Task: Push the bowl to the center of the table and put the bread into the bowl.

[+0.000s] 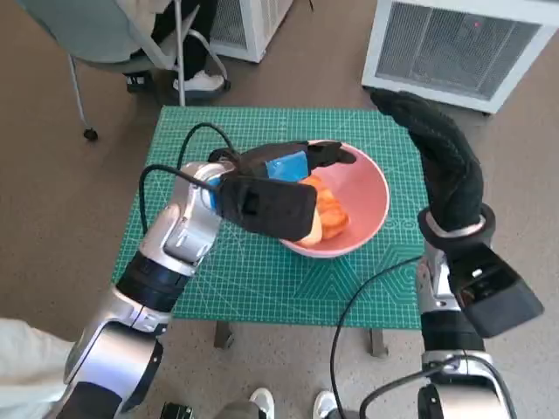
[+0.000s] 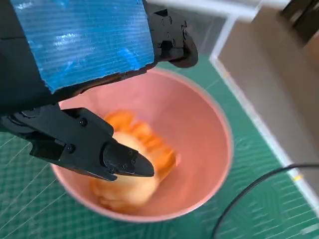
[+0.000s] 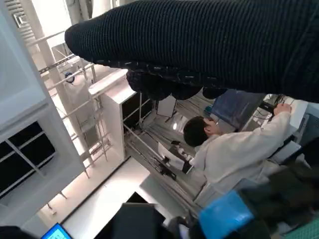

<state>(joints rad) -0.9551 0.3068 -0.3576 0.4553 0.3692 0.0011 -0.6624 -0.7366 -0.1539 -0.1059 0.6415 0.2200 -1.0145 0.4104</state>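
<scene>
The pink bowl [image 1: 371, 196] stands on the green mat [image 1: 262, 279], slightly right of the table's middle. An orange-brown bread [image 1: 330, 209] lies inside it. My left hand [image 1: 279, 179] hovers over the bowl's left half with its fingers spread above the bread. In the left wrist view the bread [image 2: 134, 164] is blurred on the bowl's [image 2: 199, 129] bottom, under the left hand [image 2: 84, 55], and nothing is pinched between the thumb and the fingers. My gloved right hand [image 1: 437, 148] is raised beside the bowl's right side, stretched out and holding nothing; the glove [image 3: 209, 45] crosses the right wrist view.
A chair [image 1: 113, 35] and a person's shoe [image 1: 203, 83] are beyond the table's far left corner. A white grilled unit [image 1: 463, 44] stands at the far right. A black cable [image 1: 367, 297] hangs over the near edge. A seated person [image 3: 224, 149] shows in the right wrist view.
</scene>
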